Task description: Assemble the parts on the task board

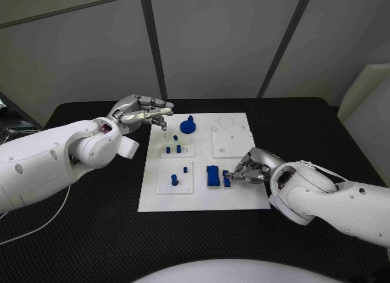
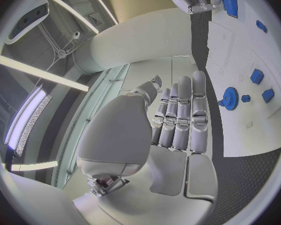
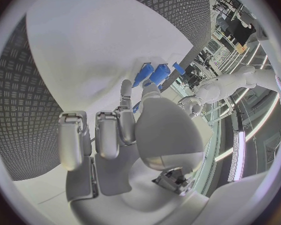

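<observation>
The white task board [image 1: 205,194] lies in the middle of the table. My right hand [image 1: 248,169] is raised over the board's right side, and its curled fingertips pinch a small blue part [image 1: 226,179] beside a taller blue block [image 1: 212,175]. In the right wrist view a bit of that small blue part [image 3: 135,107] shows between thumb and finger, with the blue block [image 3: 144,73] beyond. My left hand [image 1: 146,113] hovers over the board's far left corner with its fingers [image 2: 181,117] stretched out and holding nothing. A blue gear [image 1: 188,125] stands just to its right.
Two small blue blocks [image 1: 173,150] and a thin peg [image 1: 175,137] sit left of centre. Another blue piece [image 1: 173,180] stands on a raised square plate [image 1: 165,187] near the front left. A second square plate [image 1: 230,144] lies right of centre. Black table [image 1: 92,236] surrounds the board.
</observation>
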You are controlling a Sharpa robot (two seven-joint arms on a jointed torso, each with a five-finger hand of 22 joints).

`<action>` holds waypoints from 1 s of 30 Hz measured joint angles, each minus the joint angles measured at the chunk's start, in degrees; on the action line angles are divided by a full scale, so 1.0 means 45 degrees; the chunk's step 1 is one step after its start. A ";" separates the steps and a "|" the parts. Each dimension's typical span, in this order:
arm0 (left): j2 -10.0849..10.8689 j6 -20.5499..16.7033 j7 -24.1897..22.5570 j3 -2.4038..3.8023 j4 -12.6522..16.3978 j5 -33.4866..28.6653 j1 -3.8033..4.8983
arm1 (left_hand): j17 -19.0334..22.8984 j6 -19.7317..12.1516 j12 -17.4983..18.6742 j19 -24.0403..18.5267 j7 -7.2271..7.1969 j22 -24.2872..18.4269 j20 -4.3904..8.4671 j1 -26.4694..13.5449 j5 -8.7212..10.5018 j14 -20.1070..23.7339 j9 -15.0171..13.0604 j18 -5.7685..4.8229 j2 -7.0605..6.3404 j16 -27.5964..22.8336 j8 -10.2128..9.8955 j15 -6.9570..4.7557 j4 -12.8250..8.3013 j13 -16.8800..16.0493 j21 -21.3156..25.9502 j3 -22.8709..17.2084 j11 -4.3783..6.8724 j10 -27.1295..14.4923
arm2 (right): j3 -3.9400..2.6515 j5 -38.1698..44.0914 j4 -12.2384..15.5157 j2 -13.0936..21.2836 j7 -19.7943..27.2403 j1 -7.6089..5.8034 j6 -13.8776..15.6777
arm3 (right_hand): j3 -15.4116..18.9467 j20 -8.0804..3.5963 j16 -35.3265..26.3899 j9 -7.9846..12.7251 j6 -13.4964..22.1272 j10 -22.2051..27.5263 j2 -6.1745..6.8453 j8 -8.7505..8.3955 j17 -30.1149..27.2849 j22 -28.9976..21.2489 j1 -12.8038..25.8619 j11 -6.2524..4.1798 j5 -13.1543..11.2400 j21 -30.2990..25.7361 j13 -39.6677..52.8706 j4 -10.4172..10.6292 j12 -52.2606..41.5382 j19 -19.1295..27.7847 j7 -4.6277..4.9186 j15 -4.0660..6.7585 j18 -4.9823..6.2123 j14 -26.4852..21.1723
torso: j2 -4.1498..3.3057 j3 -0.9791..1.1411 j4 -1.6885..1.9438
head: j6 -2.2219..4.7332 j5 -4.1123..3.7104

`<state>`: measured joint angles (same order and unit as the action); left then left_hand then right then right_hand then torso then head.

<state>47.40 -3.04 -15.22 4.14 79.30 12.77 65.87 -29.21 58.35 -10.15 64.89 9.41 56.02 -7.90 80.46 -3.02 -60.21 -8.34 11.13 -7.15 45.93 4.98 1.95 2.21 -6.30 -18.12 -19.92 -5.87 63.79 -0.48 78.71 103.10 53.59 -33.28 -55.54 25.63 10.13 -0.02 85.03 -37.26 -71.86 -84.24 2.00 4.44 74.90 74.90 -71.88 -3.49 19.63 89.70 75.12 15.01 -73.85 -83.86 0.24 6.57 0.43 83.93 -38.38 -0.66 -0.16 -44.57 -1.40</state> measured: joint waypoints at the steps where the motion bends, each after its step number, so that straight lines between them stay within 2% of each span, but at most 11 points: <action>1: -0.0002 0.0001 0.0000 -0.0001 -0.0002 0.0000 -0.0001 | 0.0000 0.0000 0.0000 0.0000 0.0000 0.0000 0.0000 0.0000 0.0000 0.0000 0.0000 0.0001 0.0000 0.0000 0.0000 0.0000 0.0000 0.0000 0.0000 0.0000 0.0000 0.0000 | 0.0000 0.0011 -0.0035 -0.0028 0.0029 0.0001 -0.0012 | -0.0004 0.0000 0.0000 -0.0002 0.0000 0.0000 -0.0017 0.0000 0.0000 0.0000 -0.0019 0.0000 0.0000 0.0000 0.0003 -0.0004 0.0009 0.0000 0.0000 0.0000 0.0000 0.0000 | 0.0000 0.0001 0.0000 | 0.0002 0.0000; 6: -0.0009 0.0005 0.0001 -0.0009 -0.0010 0.0000 -0.0008 | 0.0000 0.0000 0.0000 0.0000 0.0000 -0.0002 0.0000 0.0000 0.0000 0.0000 0.0001 0.0000 0.0000 -0.0015 0.0000 0.0000 0.0000 0.0001 0.0006 0.0000 0.0000 0.0000 | 0.0000 0.0070 -0.0277 -0.0206 0.0113 0.0001 -0.0068 | -0.0096 0.0000 0.0000 -0.0034 0.0000 0.0001 -0.0072 0.0000 0.0000 0.0000 -0.0265 0.0002 -0.0006 0.0000 0.0009 -0.0108 0.0004 0.0000 0.0000 -0.0001 0.0000 0.0001 | -0.0011 0.0001 0.0000 | 0.0007 -0.0006; 11: -0.0019 0.0009 0.0003 -0.0012 -0.0012 0.0000 -0.0016 | 0.0000 0.0000 0.0000 0.0000 0.0000 -0.0022 0.0000 0.0000 0.0000 0.0000 0.0001 0.0000 0.0000 -0.0049 0.0000 0.0000 0.0000 0.0002 0.0053 0.0000 0.0000 0.0000 | -0.0015 0.0150 -0.0525 -0.0390 0.0184 -0.0013 -0.0120 | -0.0211 -0.0002 0.0000 -0.0075 0.0000 0.0002 -0.0144 0.0000 0.0000 0.0000 -0.0626 0.0004 -0.0023 0.0000 0.0013 -0.0421 -0.0034 -0.0003 0.0000 -0.0005 0.0000 0.0001 | -0.0023 0.0001 0.0006 | -0.0009 -0.0010; 15: -0.0020 0.0011 0.0005 -0.0016 -0.0015 0.0000 -0.0027 | 0.0000 0.0000 0.0000 0.0000 0.0000 -0.0021 0.0000 0.0000 0.0000 0.0000 0.0002 0.0001 0.0000 -0.0048 0.0000 0.0000 0.0000 0.0002 0.0053 0.0000 0.0000 0.0000 | -0.0016 0.0237 -0.0578 -0.0422 0.0241 -0.0012 -0.0154 | -0.0208 -0.0045 0.0000 -0.0098 0.0000 0.0030 -0.0037 0.0000 0.0007 0.0000 -0.0902 -0.0023 -0.0038 0.0000 0.0014 -0.0645 0.0001 -0.0046 0.0000 0.0023 -0.0001 0.0030 | -0.0026 0.0000 0.0006 | -0.0035 -0.0010; 20: -0.0018 0.0012 0.0006 -0.0016 -0.0016 0.0000 -0.0033 | 0.0000 0.0000 0.0000 -0.0001 0.0000 -0.0021 0.0000 0.0000 0.0000 0.0000 0.0002 0.0001 0.0000 -0.0048 0.0000 0.0000 0.0000 0.0003 0.0052 0.0000 0.0000 0.0000 | -0.0023 0.0371 -0.0549 -0.0418 0.0371 -0.0013 -0.0182 | -0.0182 -0.0045 0.0000 -0.0111 0.0000 0.0052 -0.0049 0.0000 0.0010 0.0000 -0.1052 -0.0042 -0.0135 0.0000 0.0088 -0.0791 0.0030 -0.0046 0.0000 0.0042 0.0000 0.0051 | -0.0024 -0.0006 0.0006 | -0.0054 0.0010; 23: -0.0012 0.0013 0.0007 -0.0016 -0.0015 0.0000 -0.0038 | 0.0000 0.0000 0.0000 0.0000 0.0000 -0.0021 0.0000 0.0000 0.0000 0.0000 0.0003 0.0001 0.0000 -0.0048 0.0000 0.0000 0.0000 0.0003 0.0052 0.0000 0.0000 0.0000 | -0.0010 0.0438 -0.0511 -0.0392 0.0467 -0.0011 -0.0170 | -0.0084 -0.0045 0.0000 -0.0136 0.0000 0.0052 -0.0054 0.0000 0.0009 0.0000 -0.1048 -0.0042 -0.0395 0.0000 0.0201 -0.0694 0.0056 -0.0046 0.0000 0.0042 0.0000 0.0051 | -0.0024 -0.0007 0.0006 | -0.0054 0.0011; 26: -0.0012 0.0013 0.0008 -0.0016 -0.0011 0.0000 -0.0041 | 0.0000 0.0000 0.0000 -0.0001 0.0000 -0.0020 0.0000 0.0000 0.0000 0.0000 0.0003 0.0000 0.0000 -0.0048 0.0000 0.0000 0.0000 0.0004 0.0052 0.0000 0.0000 0.0000 | 0.0005 0.0464 -0.0466 -0.0349 0.0604 0.0004 -0.0123 | 0.0102 -0.0044 0.0000 -0.0157 0.0000 0.0053 -0.0199 -0.0066 0.0009 0.0000 -0.0892 -0.0041 -0.0968 0.0000 0.0200 -0.0576 0.0067 -0.0046 0.0000 0.0041 0.0001 0.0051 | -0.0018 -0.0007 0.0006 | -0.0031 -0.0001; 29: 0.0003 0.0014 0.0008 -0.0018 -0.0001 0.0000 -0.0048 | 0.0000 0.0000 0.0000 -0.0001 0.0000 -0.0020 0.0000 0.0000 0.0000 0.0000 0.0003 0.0000 0.0000 -0.0048 0.0000 0.0000 0.0000 0.0004 0.0051 0.0000 0.0000 0.0000 | 0.0005 0.0361 -0.0380 -0.0243 0.0845 0.0008 -0.0021 | 0.0231 -0.0044 -0.0057 -0.0157 0.0007 0.0055 -0.0158 -0.0076 0.0008 0.0001 -0.0638 -0.0038 -0.1073 0.0000 0.0200 -0.0497 0.0087 -0.0046 0.0007 0.0042 0.0000 0.0050 | -0.0011 -0.0006 0.0006 | 0.0006 -0.0007; 30: 0.0013 0.0014 0.0008 -0.0018 0.0002 0.0000 -0.0048 | 0.0000 0.0000 0.0000 -0.0001 0.0000 -0.0020 0.0000 0.0000 0.0000 0.0000 -0.0001 0.0000 0.0000 -0.0048 0.0000 0.0000 0.0000 0.0004 0.0051 0.0000 0.0000 0.0000 | 0.0004 0.0277 -0.0349 -0.0197 0.0948 0.0008 0.0019 | 0.0278 -0.0044 -0.0083 -0.0157 0.0068 0.0056 -0.0103 -0.0118 0.0008 0.0000 -0.0564 -0.0038 -0.1073 0.0000 0.0189 -0.0472 0.0114 -0.0046 0.0067 0.0042 0.0000 0.0051 | -0.0011 -0.0006 0.0006 | 0.0017 0.0005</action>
<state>47.46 -2.98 -15.18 4.06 79.31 12.77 65.65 -29.21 58.35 -10.15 64.89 9.41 55.93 -7.90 80.46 -3.02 -60.21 -8.34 11.13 -7.15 45.71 4.98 1.95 2.21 -6.28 -17.89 -19.92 -5.87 63.79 -0.46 79.96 101.53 52.71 -29.01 -55.50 25.71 11.38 -0.22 84.66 -37.97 -71.55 -83.99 1.54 3.91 74.94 74.90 -74.42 -3.66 14.81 89.70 75.97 12.89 -73.33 -84.06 0.54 6.76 0.43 84.16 -38.42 -0.69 -0.14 -44.49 -1.38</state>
